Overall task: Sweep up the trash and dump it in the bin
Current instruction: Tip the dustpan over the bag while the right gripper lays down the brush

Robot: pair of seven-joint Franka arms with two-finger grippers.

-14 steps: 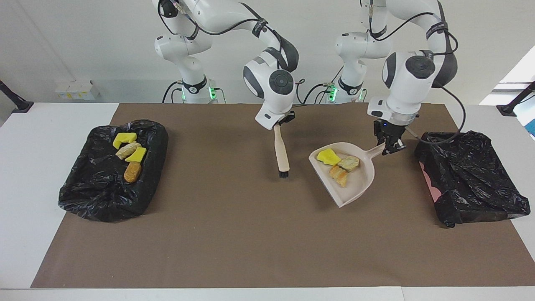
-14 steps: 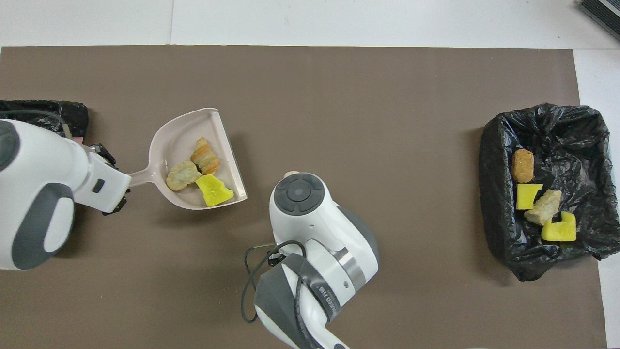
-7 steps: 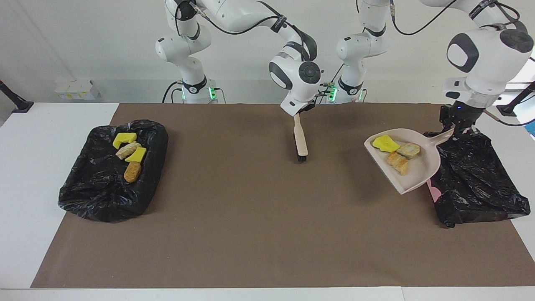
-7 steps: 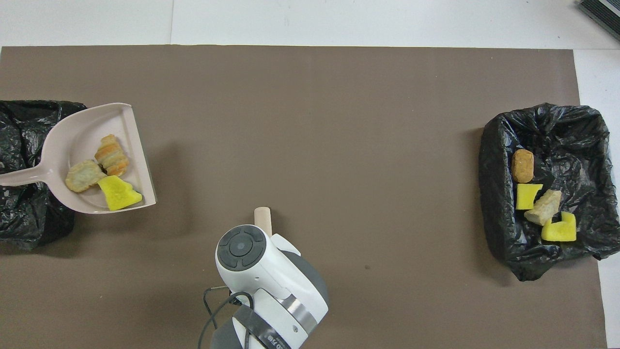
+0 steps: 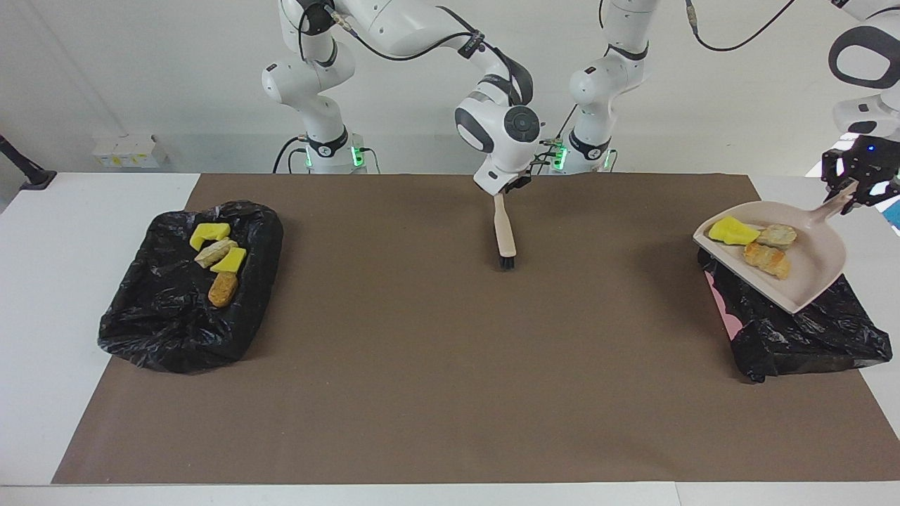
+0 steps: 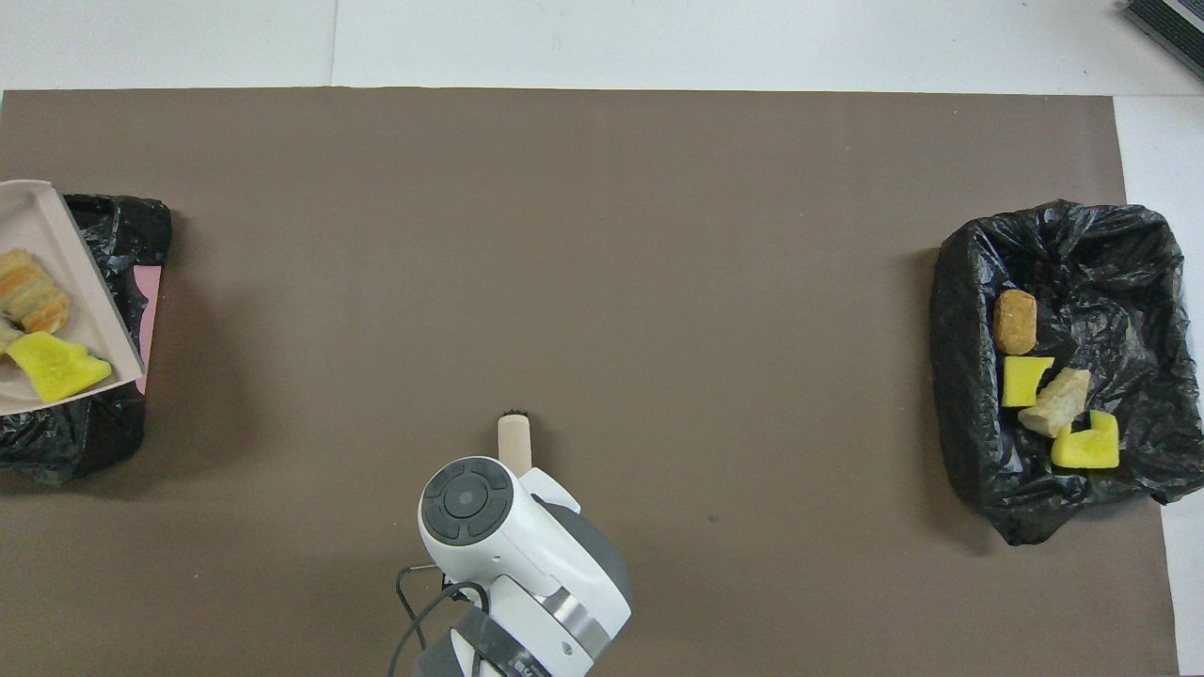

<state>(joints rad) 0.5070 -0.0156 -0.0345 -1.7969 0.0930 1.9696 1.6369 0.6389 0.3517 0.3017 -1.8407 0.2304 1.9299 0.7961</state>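
My left gripper [image 5: 854, 186] is shut on the handle of the beige dustpan [image 5: 815, 270], which it holds raised over the black-bagged bin [image 5: 794, 330] at the left arm's end of the table. In the pan lie three pieces of trash: a yellow sponge piece [image 5: 731, 230], a tan lump [image 5: 777, 235] and an orange-brown lump [image 5: 766, 258]. The overhead view shows the pan [image 6: 56, 244] only at its edge. The beige brush [image 5: 503, 232] has its handle end at my right gripper [image 5: 510, 188] and its bristles down on the brown mat.
A second black-bagged bin [image 5: 162, 337] at the right arm's end holds several more scraps, yellow sponge pieces [image 5: 209, 234] and bread-like lumps. A brown mat [image 5: 422, 365] covers the table between the two bins.
My left arm has lifted the loaded dustpan off the mat and carried it out over the bin at its end. My right arm drew the brush back toward the robots, then stayed put.
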